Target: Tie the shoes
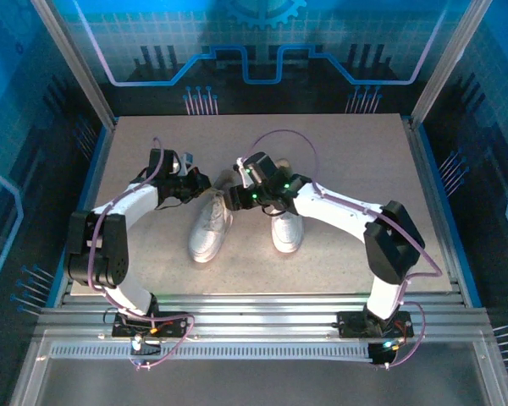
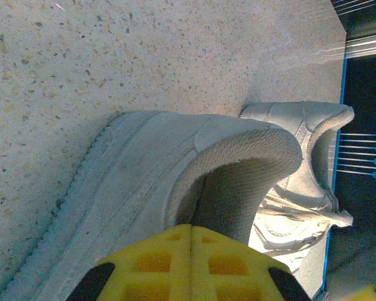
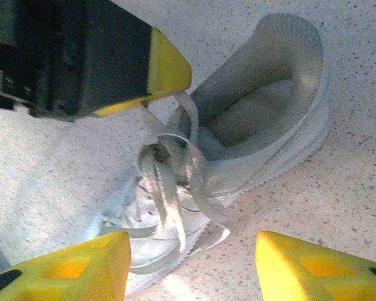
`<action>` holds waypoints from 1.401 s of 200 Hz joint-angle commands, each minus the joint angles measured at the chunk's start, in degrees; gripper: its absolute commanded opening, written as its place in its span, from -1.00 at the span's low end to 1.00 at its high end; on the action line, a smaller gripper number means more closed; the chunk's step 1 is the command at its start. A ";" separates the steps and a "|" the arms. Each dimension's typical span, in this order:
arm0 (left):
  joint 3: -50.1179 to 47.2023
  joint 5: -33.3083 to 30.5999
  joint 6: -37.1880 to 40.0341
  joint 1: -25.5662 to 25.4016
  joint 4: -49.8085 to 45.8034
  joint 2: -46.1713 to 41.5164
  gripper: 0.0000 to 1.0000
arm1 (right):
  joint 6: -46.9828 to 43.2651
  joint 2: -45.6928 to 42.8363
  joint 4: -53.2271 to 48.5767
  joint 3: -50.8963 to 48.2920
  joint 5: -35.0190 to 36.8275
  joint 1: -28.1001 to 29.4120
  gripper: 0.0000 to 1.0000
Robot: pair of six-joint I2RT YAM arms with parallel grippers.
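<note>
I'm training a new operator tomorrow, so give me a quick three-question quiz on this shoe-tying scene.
1. True or false: the right claw is shut.
2. How many shoes are on the table?
3. The shut left claw pinches: A a lace, B a sole, C a heel tab.
Key: 1 false; 2 two; 3 A.

From above, the right arm [image 1: 339, 207] hid the right shoe's [image 1: 286, 235] middle. At the left wrist, the left shoe's [image 2: 138, 182] toe end ran off the bottom edge; at the right wrist, its laces [image 3: 169, 182] showed clearly.
</note>
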 commanded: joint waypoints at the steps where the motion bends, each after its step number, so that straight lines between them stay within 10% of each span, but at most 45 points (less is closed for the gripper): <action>1: 0.89 -0.91 2.13 -0.40 -1.50 -1.39 -1.00 | 5.39 0.33 -1.06 -1.22 -0.57 2.47 0.02; 203: 0.52 -0.98 3.11 -0.36 -1.16 -2.33 -1.00 | 13.17 11.53 2.52 4.21 -2.07 4.77 0.01; 280: 1.88 -1.34 9.53 -0.36 -4.83 -6.01 -1.00 | 8.17 8.60 9.76 -3.30 -1.62 4.51 -0.90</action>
